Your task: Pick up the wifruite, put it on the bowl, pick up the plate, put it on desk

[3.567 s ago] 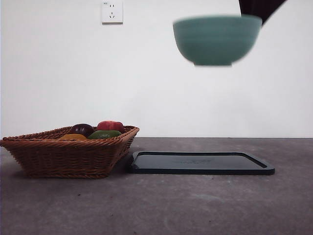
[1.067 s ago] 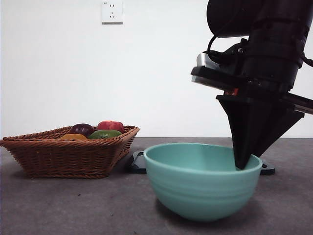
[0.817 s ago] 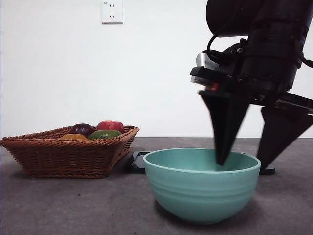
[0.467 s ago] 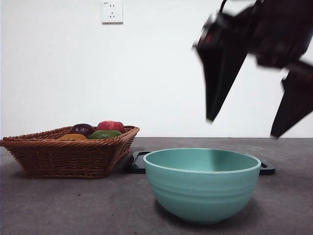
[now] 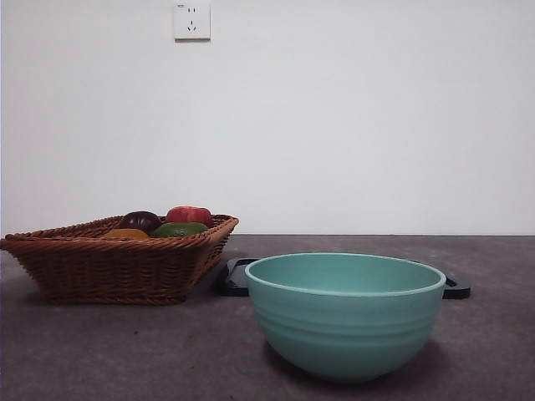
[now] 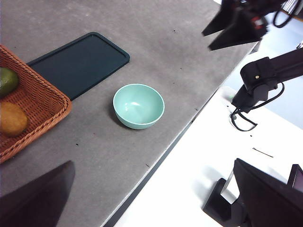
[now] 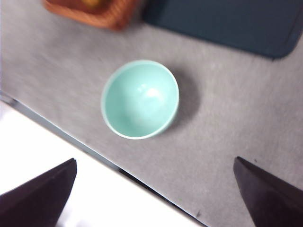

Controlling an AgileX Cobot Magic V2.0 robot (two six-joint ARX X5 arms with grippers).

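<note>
Both claws (image 6: 151,198) (image 7: 156,189) wide open, holding nothing; smooth ridged bowl (image 5: 345,313) (mint-green) sits on matte desk (image 5: 125,351).

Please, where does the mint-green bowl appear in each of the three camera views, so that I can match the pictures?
Front view: the bowl stands near and large, low and right of centre, on the desk.
Left wrist view: it sits near the picture's centre.
Right wrist view: it sits a little left of centre, empty.
Shared landmark: the dark tray lies flat beside the bowl in all three views.
</note>
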